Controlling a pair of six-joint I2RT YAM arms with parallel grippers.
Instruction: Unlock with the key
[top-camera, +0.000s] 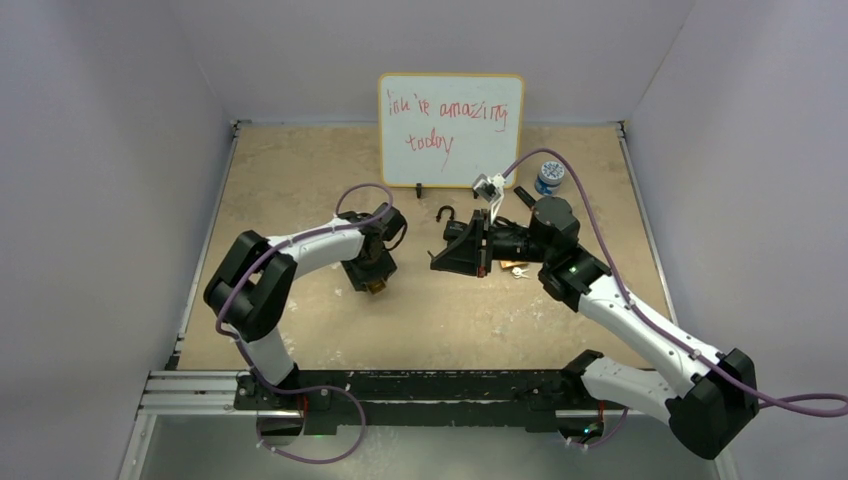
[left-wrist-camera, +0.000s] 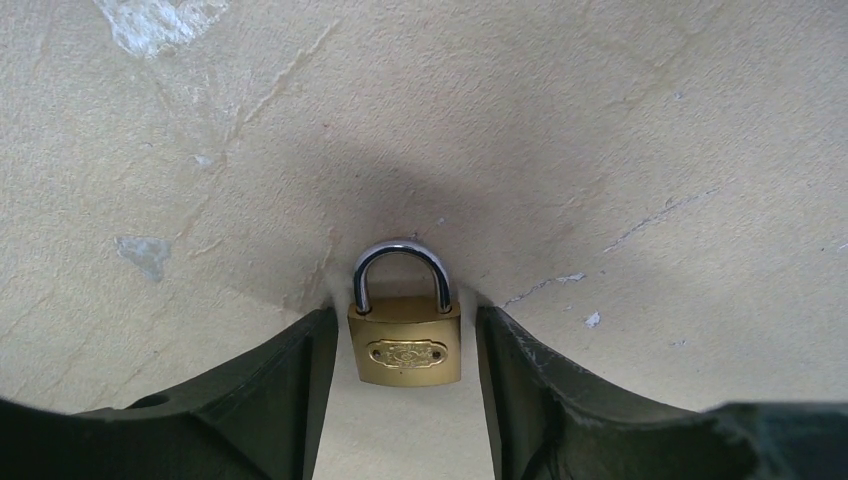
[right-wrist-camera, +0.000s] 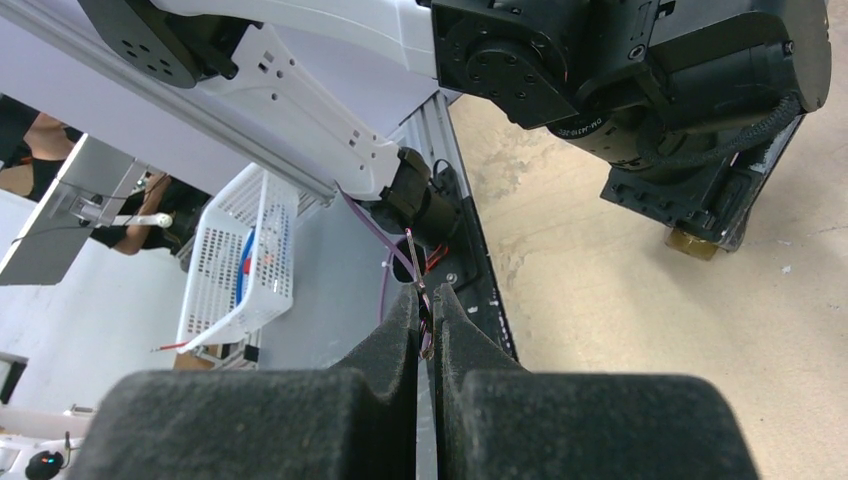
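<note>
The left gripper hangs over the beige desk with its black jaws apart, one on each side of the small brass padlock with a steel shackle. A slim gap shows on both flanks, so nothing is gripped. The padlock lies flat, its long axis running straight away from the wrist with the closed shackle at the far end. The keyhole end therefore probably faces back toward the left arm. Farther off, well apart from the lock, the right gripper is pressed together. Whether a key sits between its pads I cannot tell.
</note>
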